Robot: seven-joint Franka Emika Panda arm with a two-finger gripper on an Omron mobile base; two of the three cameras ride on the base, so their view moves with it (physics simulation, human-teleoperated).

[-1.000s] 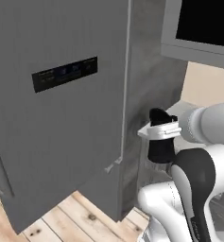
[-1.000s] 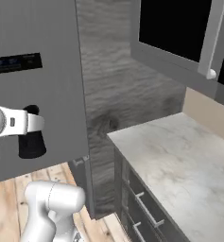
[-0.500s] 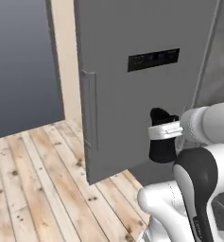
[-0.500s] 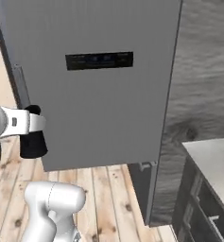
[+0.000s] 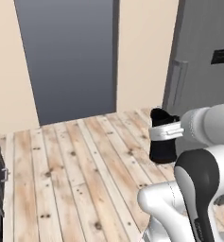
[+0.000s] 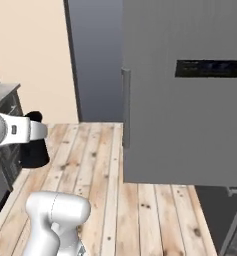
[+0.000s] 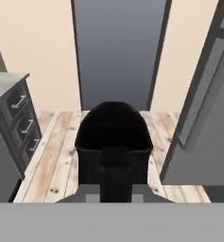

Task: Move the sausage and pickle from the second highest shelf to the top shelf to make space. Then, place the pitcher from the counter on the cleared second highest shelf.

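Last step, prob: gripper (image 7: 114,163) clamped on pitcher (image 7: 113,137), fridge (image 6: 190,100) door open. Next: reach shelf.

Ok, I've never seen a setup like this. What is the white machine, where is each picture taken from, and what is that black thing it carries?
The white machine is a robot arm on a base that can drive, in a rendered kitchen. Two pictures come from cameras on the base, behind the arm to its left and right; the third looks along its hand. The end effector is shut on the pitcher, a small matte black jug held in the air above the wooden floor. In the right base view the pitcher hangs at the left, with the open grey fridge door beside it. The hand view looks over the pitcher's open top toward a dark doorway, with counter drawers at the left.
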